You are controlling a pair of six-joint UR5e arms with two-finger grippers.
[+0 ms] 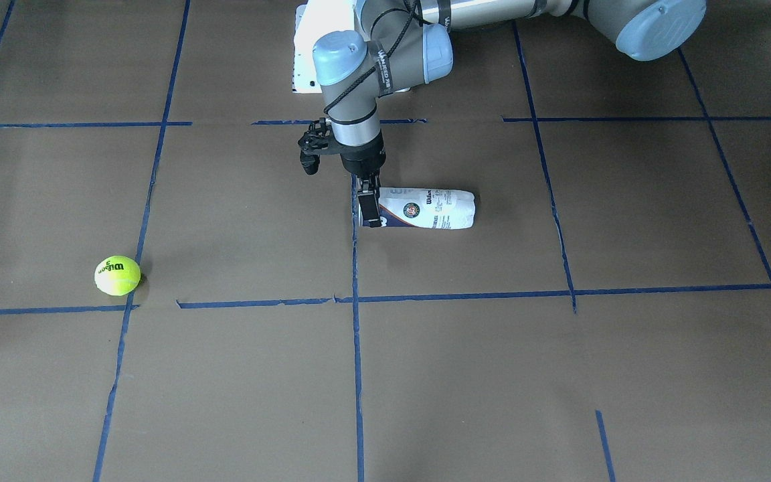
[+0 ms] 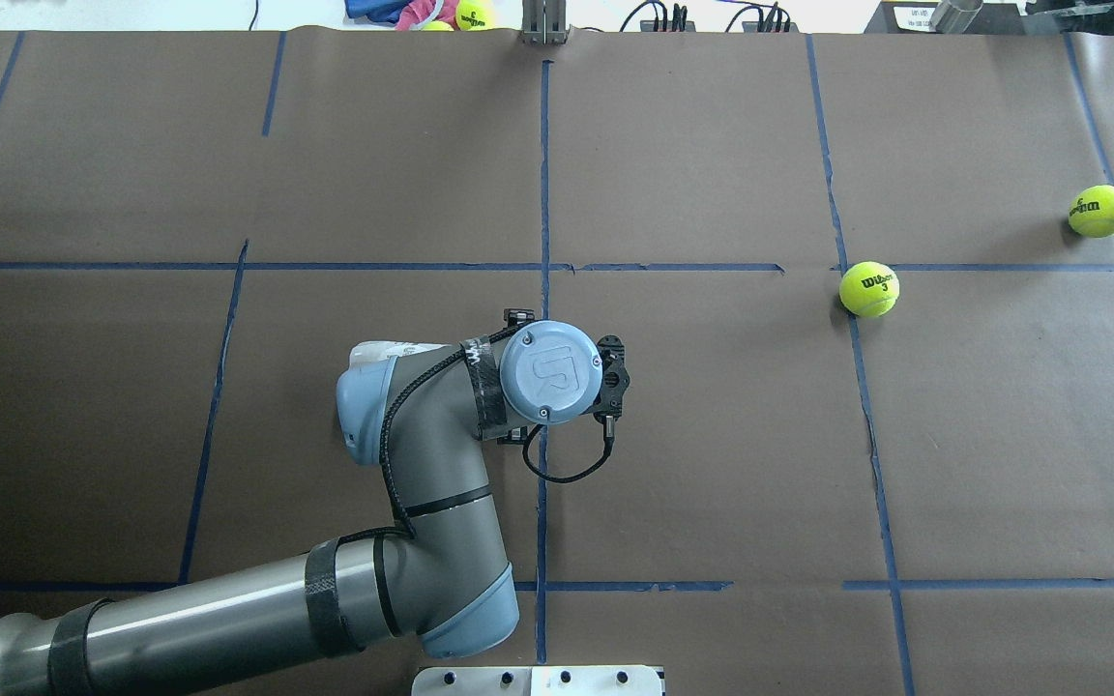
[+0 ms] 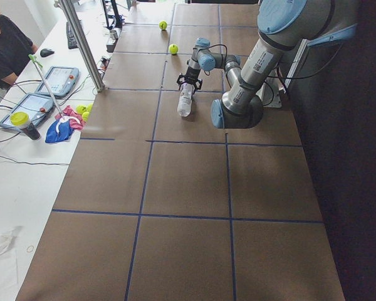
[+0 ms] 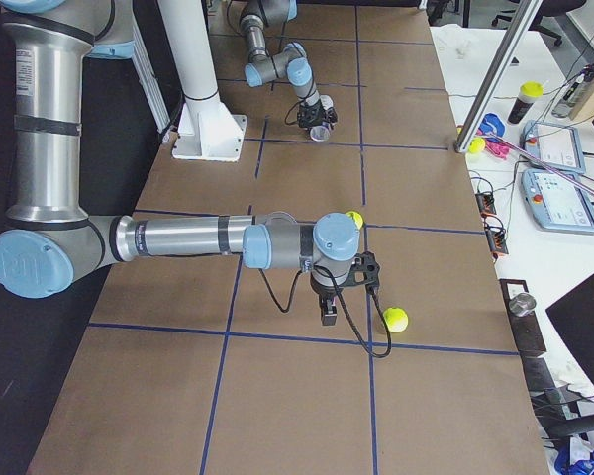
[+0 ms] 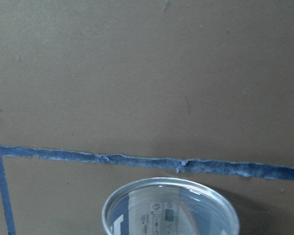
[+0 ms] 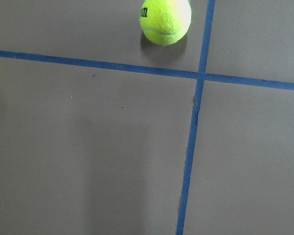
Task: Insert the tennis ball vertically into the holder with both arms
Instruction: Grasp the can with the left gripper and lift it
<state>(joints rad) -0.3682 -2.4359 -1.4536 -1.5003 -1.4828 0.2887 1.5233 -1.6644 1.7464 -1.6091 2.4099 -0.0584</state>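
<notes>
Evidently the tennis ball lies loose towards the right end of the desk, well apart from the holder, on its side mid-desk, whose mouth rim the left gripper is at, jaws open, likely to stand it upright, while the right gripper cannot be judged spread or closed.

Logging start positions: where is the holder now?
In the front-facing view the holder lies on its side at centre, the left gripper at its view-left end.
</notes>
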